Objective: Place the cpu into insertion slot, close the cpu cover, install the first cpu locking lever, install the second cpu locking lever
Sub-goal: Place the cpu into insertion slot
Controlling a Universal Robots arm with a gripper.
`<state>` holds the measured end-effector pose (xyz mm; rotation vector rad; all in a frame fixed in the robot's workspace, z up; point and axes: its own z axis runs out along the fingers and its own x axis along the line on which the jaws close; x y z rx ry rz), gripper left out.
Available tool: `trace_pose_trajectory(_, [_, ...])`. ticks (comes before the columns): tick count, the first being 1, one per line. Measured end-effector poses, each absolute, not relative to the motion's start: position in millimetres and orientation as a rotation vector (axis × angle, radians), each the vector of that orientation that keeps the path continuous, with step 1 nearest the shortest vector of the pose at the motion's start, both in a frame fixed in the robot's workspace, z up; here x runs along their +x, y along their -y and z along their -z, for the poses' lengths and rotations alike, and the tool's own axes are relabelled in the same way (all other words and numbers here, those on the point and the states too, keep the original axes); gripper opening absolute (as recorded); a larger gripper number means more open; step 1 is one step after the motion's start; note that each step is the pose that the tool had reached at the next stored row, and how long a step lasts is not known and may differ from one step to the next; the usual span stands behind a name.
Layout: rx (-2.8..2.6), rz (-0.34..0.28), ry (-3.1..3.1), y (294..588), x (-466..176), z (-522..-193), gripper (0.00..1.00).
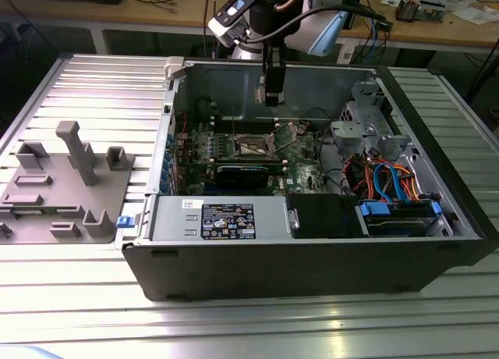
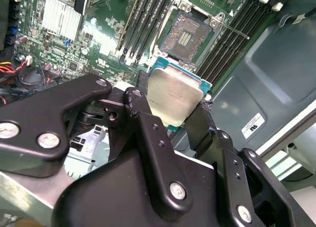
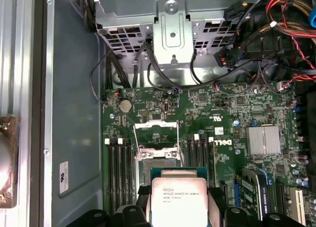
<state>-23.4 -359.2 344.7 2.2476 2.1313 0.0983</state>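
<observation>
The gripper [image 2: 170, 106] has its two black fingers [image 2: 140, 113] clamped on opposite edges of the cpu [image 2: 174, 89]. The chip's silver-grey top shows in both wrist views, with a green rim round it. It hangs in the air above the board, apart from the insertion slot [image 2: 186, 35] and not yet in it. The slot lies bare, its dark field of contacts uncovered. The cpu cover [image 3: 155, 124] is swung up off it at one side, seen in the first wrist view as a silvery frame. Black memory slots [image 2: 148, 19] flank the socket on the green motherboard [image 2: 106, 37]. In the exterior view the gripper hangs in the upper middle of the frame, over the open computer case [image 1: 312, 273], with the socket below it near the frame's centre. A black box [image 1: 327, 215] lies inside the case nearer the lower edge. A grey fixture [image 1: 70, 179] stands on the ribbed metal table [image 1: 78, 86] at the exterior view's left.
</observation>
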Motion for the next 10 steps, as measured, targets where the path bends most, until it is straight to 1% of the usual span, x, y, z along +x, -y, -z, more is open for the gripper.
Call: trace_pose_trajectory(10, [2.281,-0.097,-2.093,359.2,-23.4,-344.5,0.54])
